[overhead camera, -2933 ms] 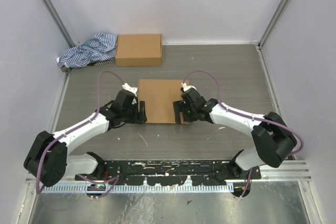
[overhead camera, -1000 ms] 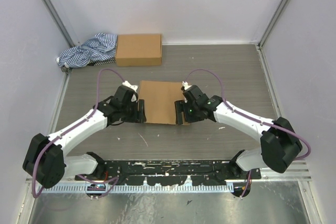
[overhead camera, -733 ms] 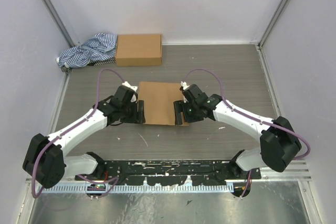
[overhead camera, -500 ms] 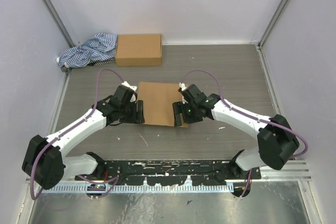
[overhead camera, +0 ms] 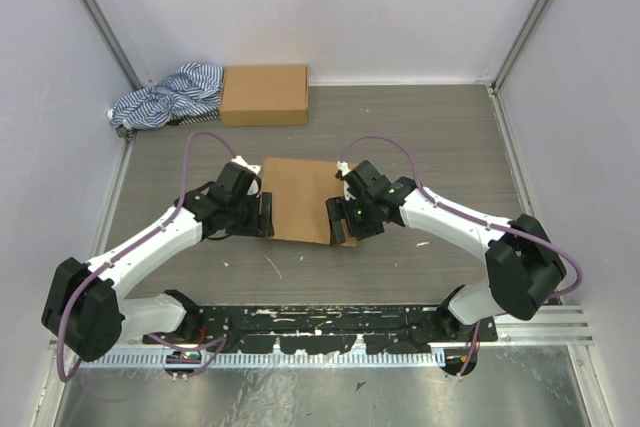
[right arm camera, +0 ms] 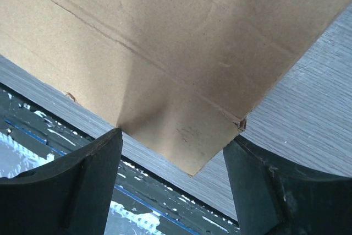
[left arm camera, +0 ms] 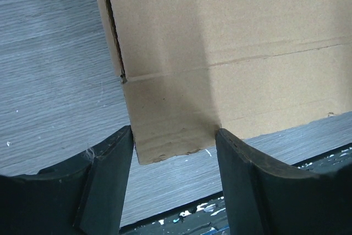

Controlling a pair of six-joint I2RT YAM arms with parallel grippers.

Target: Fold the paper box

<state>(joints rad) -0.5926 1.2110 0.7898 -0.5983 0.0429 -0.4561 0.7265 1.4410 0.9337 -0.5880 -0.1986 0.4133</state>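
Jaws on both sides stand partly open and hold nothing. The left gripper [left arm camera: 175, 131] straddles one near corner of the paper box [overhead camera: 300, 197], with a dark finger [left arm camera: 110, 180] on each side of the board. The right gripper [right arm camera: 173, 137] straddles the other near corner in the same way. I cannot tell whether my fingertips press on the board or only frame it.

Handling, as I judge it: plain corrugated board, light for its size. It is stiff across the panels and should give only along the scored creases that cross both wrist views. The surface is matte and unlikely to slip. Edges and corners would crush under a hard pinch. My preferred hold is on the near strip below the crease, close to each corner, thin edge between the pads.

Position: the box lies flat on the grey wood-grain table [overhead camera: 450, 137], centre of the overhead frame, between my two wrists.

Orientation: its edges run nearly square to the frame, skewed slightly. The outline is close to square from above, so I decline to name a long axis.

Also noted at upper left, well apart: a compact cardboard box [overhead camera: 264, 94] just beside a striped cloth [overhead camera: 165, 97].
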